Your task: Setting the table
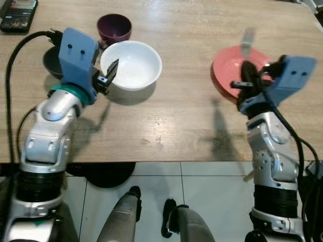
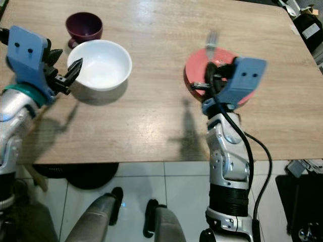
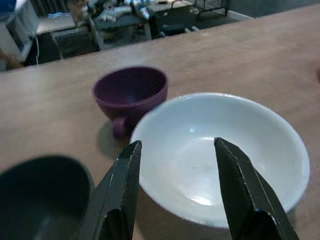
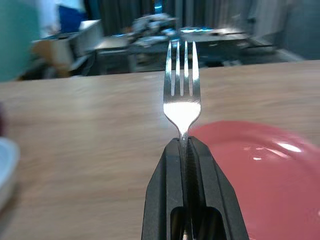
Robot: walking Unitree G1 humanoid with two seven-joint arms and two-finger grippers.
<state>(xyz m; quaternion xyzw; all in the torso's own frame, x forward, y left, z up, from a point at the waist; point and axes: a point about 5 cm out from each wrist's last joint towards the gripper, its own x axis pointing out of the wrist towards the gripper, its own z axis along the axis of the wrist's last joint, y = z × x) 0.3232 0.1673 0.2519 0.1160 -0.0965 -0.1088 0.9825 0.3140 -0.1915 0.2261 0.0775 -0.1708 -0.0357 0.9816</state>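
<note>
A white bowl sits on the wooden table, with a purple cup just behind it and a dark grey bowl to its left. My left gripper is open at the white bowl's near left rim, its fingers straddling the rim without touching it. On the right lies a red plate. Above the plate's near edge, my right gripper is shut on a silver fork, tines pointing away from me.
A phone lies at the table's far left corner. The table's front edge runs just before my legs, with the dark round table base on the tiled floor below. Bare wood stretches between bowl and plate.
</note>
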